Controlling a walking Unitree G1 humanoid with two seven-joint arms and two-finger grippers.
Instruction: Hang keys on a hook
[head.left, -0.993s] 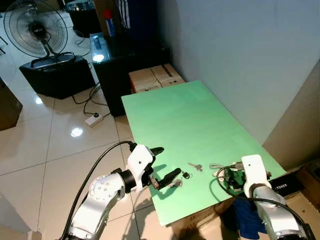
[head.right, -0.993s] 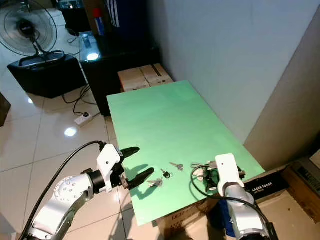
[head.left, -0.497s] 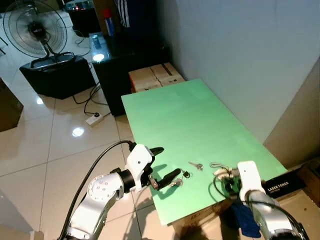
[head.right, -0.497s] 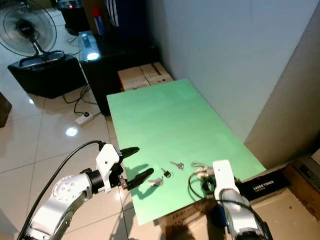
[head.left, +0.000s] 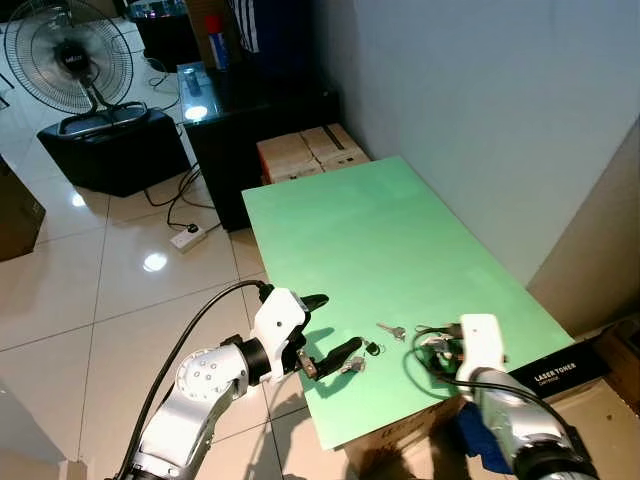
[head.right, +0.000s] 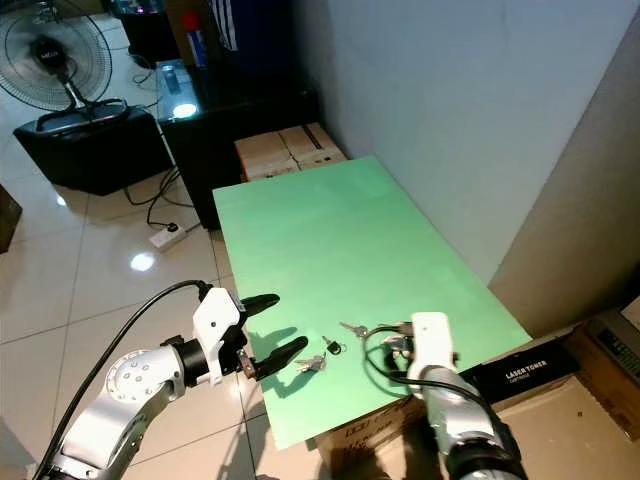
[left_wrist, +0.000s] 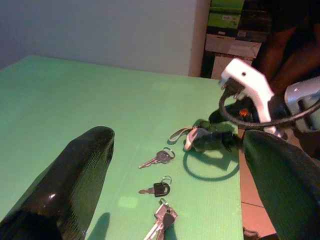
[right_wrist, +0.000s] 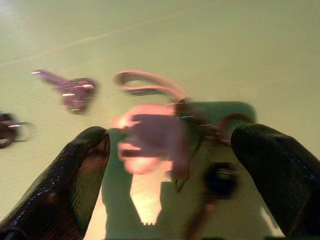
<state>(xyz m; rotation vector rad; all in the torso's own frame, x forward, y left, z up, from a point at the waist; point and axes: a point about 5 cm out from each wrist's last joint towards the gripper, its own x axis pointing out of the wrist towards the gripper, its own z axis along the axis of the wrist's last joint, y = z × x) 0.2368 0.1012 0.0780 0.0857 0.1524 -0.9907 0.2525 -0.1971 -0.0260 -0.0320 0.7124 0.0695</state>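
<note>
Above the green bench (head.left: 380, 230), both grippers, left (head.left: 322, 330) and right (right_wrist: 165, 165), spread their fingers wide over loose keys (left_wrist: 159, 189), gripping nothing.

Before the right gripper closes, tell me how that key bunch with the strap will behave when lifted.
The key bunch with the strap looks likely to dangle and swing: a loose strap loop trails from it across the green table. Lying flat, it may slide rather than roll. The right gripper straddles it with fingers open.
</note>
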